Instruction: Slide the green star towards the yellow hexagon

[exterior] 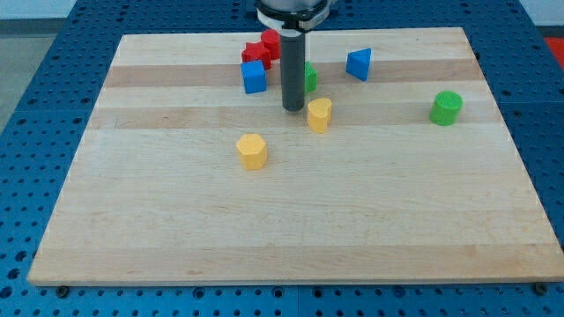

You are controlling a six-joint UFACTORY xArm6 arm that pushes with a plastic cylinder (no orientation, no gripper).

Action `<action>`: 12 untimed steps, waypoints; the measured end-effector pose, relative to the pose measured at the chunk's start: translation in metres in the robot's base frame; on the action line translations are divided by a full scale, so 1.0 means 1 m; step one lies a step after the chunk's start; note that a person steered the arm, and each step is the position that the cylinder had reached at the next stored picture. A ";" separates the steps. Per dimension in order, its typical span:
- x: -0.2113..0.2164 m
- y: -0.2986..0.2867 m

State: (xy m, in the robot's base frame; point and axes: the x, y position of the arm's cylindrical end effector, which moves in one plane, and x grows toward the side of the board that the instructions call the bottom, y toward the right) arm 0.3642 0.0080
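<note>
No pincer on this rig, so nothing to report as spread or pinching; just the dark rod, my tip (293, 108) down on the pale wooden worktop (291, 220).
Green star block (309, 77) sits just behind the rod on its right, mostly hidden; touching or not, cannot tell.
Yellow hexagon block (252, 151) lies nearer and to the left, apart from the tip; yellow heart-shaped block (319, 114) sits just right of the tip.

Risks, my judgement:
- tip is on the near side of the star; pushing from here sends it farther away, not towards the hexagon; needs to get round behind it
- going round risks clipping the blue cube (254, 77) or the red blocks (263, 49) on the far left
- off-centre contact spins the star off line
- push path runs close to the heart; could drag it along

Blue triangular block (359, 63) and green cylinder (446, 107) are well clear on the right.
</note>
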 end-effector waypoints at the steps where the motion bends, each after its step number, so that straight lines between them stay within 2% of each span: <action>1: -0.001 0.034; 2: -0.018 0.053; 4: -0.063 0.056; 6: -0.072 0.035; 8: -0.059 0.002; 12: -0.001 -0.019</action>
State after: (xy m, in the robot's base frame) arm 0.3629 -0.0112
